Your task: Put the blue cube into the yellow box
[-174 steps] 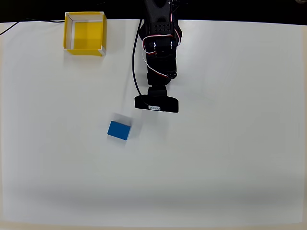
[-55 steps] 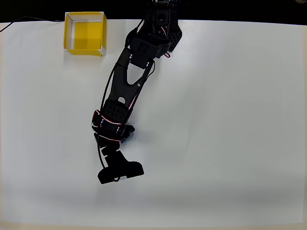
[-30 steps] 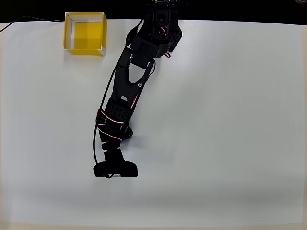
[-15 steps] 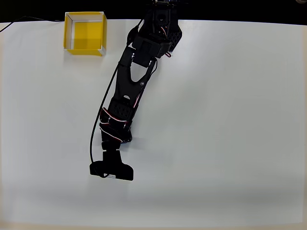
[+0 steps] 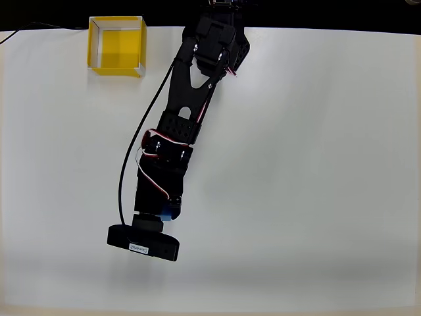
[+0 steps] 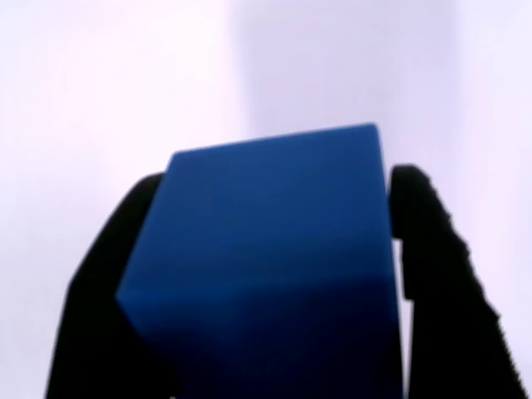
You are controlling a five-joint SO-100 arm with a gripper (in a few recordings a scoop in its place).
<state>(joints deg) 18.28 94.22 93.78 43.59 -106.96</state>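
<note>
Claw (image 6: 274,274) clamped on blue cube (image 6: 266,258), both fingers (image 6: 432,266) against its sides.
Cube tilted, one corner nearest the wrist view; long axis unclear. Yellow box (image 5: 116,45) far left on table (image 5: 316,164).

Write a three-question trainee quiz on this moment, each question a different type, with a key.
1. True or false: the gripper is shut on the blue cube.
2. In the overhead view, the yellow box sits at the table's: A) top left B) bottom right C) centre.
3. Fill in: inside, the yellow box is ____.

Key:
1. True; in the wrist view a black finger presses each side of the cube.
2. A.
3. Empty; its yellow floor is bare.
</note>
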